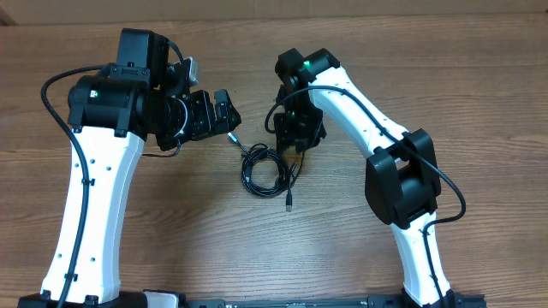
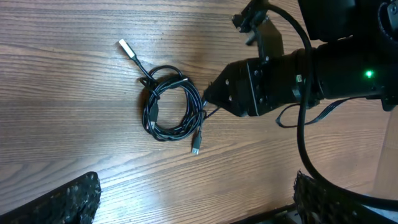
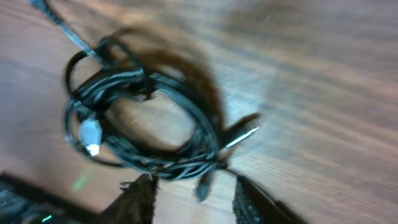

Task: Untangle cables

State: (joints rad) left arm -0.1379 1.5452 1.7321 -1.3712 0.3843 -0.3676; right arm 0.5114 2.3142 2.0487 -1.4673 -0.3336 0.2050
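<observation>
The cables (image 1: 264, 169) lie as a small coil of thin black cord on the wooden table, with one plug end (image 1: 289, 205) trailing toward the front. In the left wrist view the coil (image 2: 171, 106) sits mid-left, a silver plug (image 2: 123, 45) sticking out behind it. My right gripper (image 1: 296, 145) stands at the coil's right edge. In the blurred right wrist view the cables (image 3: 143, 118) lie just beyond my right gripper (image 3: 196, 196), whose fingers are apart, a dark plug end (image 3: 204, 185) hanging between them. My left gripper (image 1: 225, 115) hovers wide open, up and left of the coil.
Bare wood-grain table (image 1: 479, 77) surrounds the coil. The two white arms flank it, the left arm (image 1: 94, 197) and the right arm (image 1: 402, 180), with their own thicker black wires along them. The right arm's black wrist (image 2: 292, 81) fills the upper right of the left wrist view.
</observation>
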